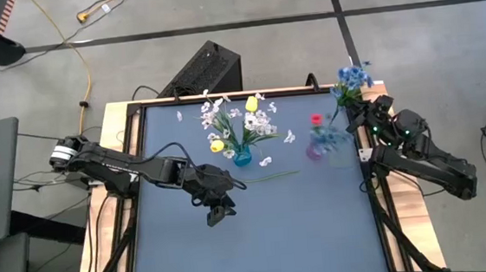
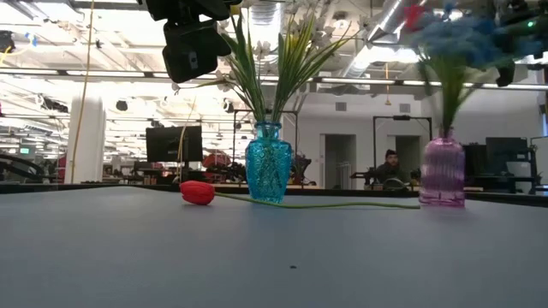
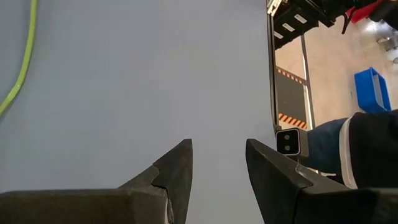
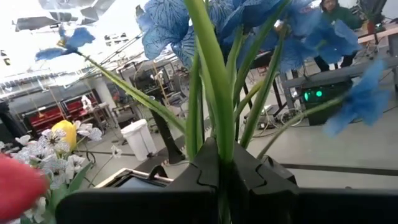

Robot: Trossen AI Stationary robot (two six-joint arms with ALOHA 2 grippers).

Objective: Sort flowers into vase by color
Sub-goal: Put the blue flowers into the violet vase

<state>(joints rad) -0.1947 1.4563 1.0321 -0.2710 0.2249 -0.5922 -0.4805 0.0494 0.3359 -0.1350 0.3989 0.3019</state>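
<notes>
My left hand point(image 1: 220, 214) hangs over the blue-grey counter point(image 1: 303, 235), left of its middle and nearer than the vases, with its fingers point(image 3: 177, 171) parted and nothing between them. Through that wrist I see bare counter, a strip of green stem at the edge and a person's dark sleeve point(image 3: 367, 149) beyond the counter's rim.

My right hand point(image 1: 356, 118) sits at the far right corner of the counter, closed on the green stems of a spray of blue blossoms point(image 1: 353, 78). The stems rise straight out from between my fingers point(image 4: 205, 168), and the blue petals spread above them.

The teal vase point(image 1: 242, 156) stands upright near the far middle of the counter and holds white blossoms point(image 1: 217, 114) and yellow buds point(image 1: 251, 104). The pink vase point(image 1: 314, 151) stands to its right, well apart from it, and carries a red bud point(image 1: 316, 120) and some blue blossoms. My right hand is just beside that pink vase, on its far right.

One red tulip point(image 2: 197, 192) lies flat on the counter. Its stem point(image 1: 272, 176) runs between the two vases on their near side, and the bud lies towards my left hand.
</notes>
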